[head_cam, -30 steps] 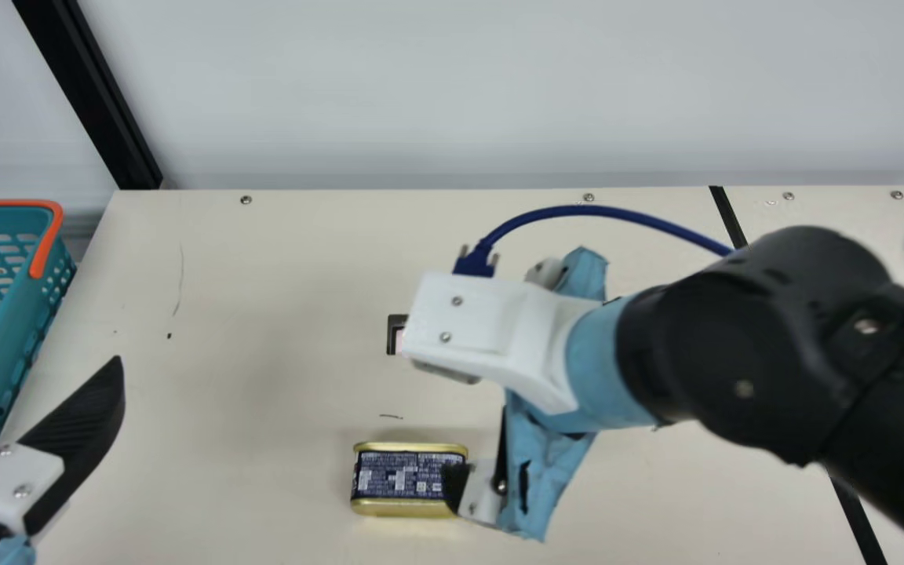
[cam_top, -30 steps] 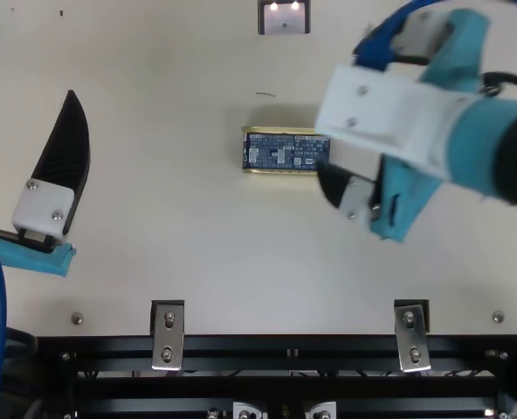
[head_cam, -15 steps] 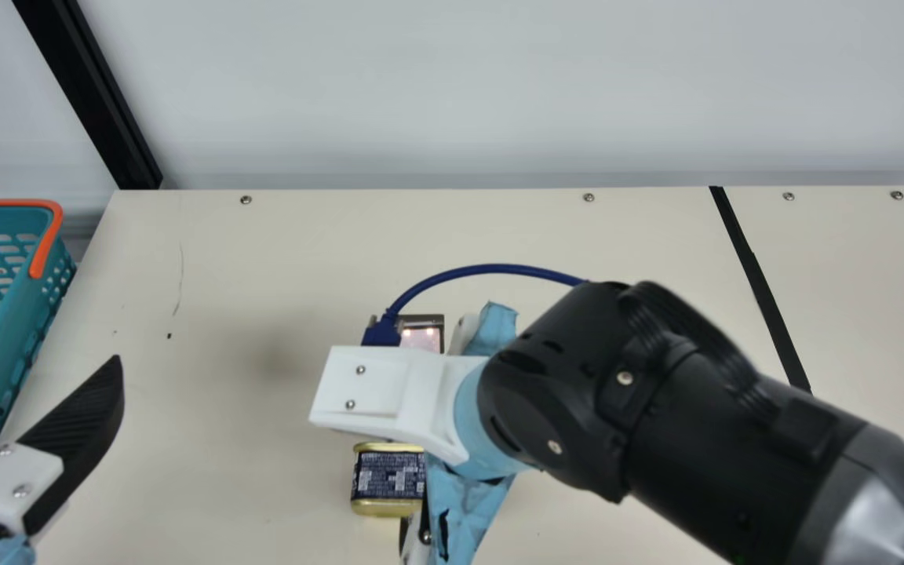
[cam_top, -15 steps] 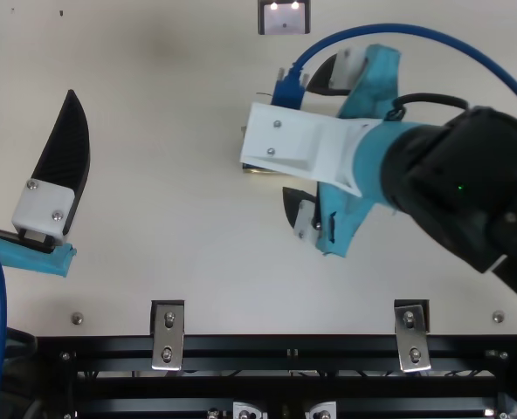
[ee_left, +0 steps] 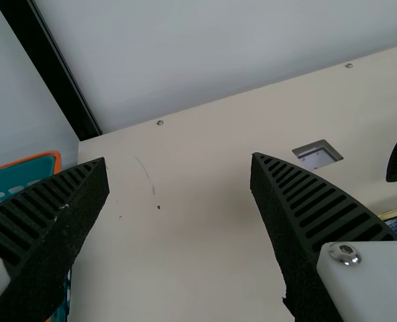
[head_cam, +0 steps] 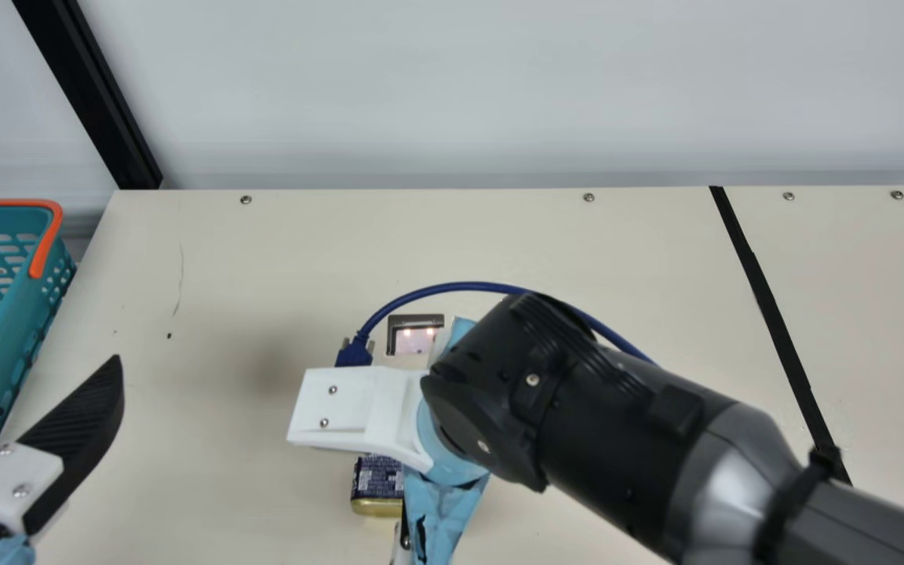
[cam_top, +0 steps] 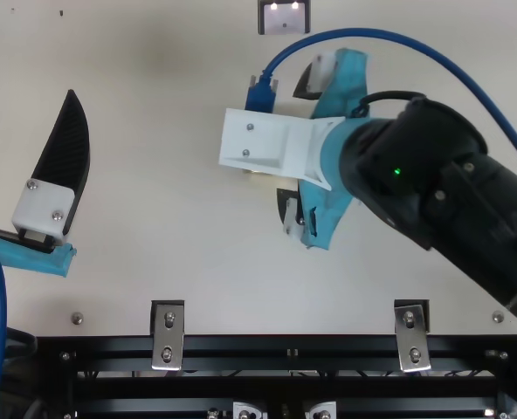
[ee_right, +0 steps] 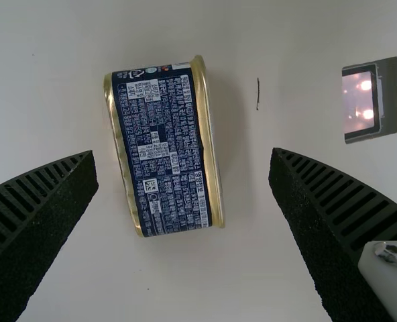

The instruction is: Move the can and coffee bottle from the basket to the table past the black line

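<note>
The can [head_cam: 377, 480], dark blue with gold rims, lies on its side on the table, partly covered by my right arm. My right gripper [cam_top: 287, 144] is over it in the top view. In the right wrist view the can [ee_right: 163, 151] shows between the spread fingers of the right gripper [ee_right: 184, 153], touching neither. My left gripper [head_cam: 54, 349] hangs beside the basket [head_cam: 16, 345], a teal one with orange trim. Nothing is between the fingers of the left gripper [ee_left: 178, 157]. The black line [head_cam: 774, 318] runs across the table, right of the can.
A small framed square [head_cam: 414, 336] is set in the table behind the can. My right forearm [head_cam: 593, 424] slants over the table's right part and crosses the line's near stretch. Metal brackets [cam_top: 168, 336] stand along the table's front edge.
My right gripper has swung left across the table and now stands over the can, slower in the last half second. The can and my left arm have kept their places.
</note>
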Robot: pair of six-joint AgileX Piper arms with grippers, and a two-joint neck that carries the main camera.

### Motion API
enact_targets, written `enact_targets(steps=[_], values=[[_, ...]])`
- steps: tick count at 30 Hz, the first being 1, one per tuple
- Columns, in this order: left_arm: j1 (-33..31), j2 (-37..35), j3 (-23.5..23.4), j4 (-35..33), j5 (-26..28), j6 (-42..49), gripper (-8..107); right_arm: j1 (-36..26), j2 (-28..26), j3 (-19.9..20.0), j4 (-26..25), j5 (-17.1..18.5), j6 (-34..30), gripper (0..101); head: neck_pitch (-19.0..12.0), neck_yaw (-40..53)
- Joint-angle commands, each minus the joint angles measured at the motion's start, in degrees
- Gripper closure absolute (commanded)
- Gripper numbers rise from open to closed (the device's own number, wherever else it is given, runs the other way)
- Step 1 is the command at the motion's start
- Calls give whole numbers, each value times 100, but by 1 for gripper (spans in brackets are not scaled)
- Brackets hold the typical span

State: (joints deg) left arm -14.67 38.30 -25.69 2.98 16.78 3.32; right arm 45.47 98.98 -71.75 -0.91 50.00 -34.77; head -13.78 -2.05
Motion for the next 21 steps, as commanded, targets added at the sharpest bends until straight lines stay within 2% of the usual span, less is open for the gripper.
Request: enact_targets(steps=[1, 12, 21], values=[[0, 0, 0, 0, 0, 0, 9, -12, 67, -40, 83, 25, -120, 0, -83, -3], [0, 0, 0, 0, 0, 0, 9, -140, 420, -360, 620, 336, -903, 0, -83, -3], [0, 0, 0, 0, 0, 0, 9, -248, 649, -654, 824, 572, -1302, 0, -83, -3]])
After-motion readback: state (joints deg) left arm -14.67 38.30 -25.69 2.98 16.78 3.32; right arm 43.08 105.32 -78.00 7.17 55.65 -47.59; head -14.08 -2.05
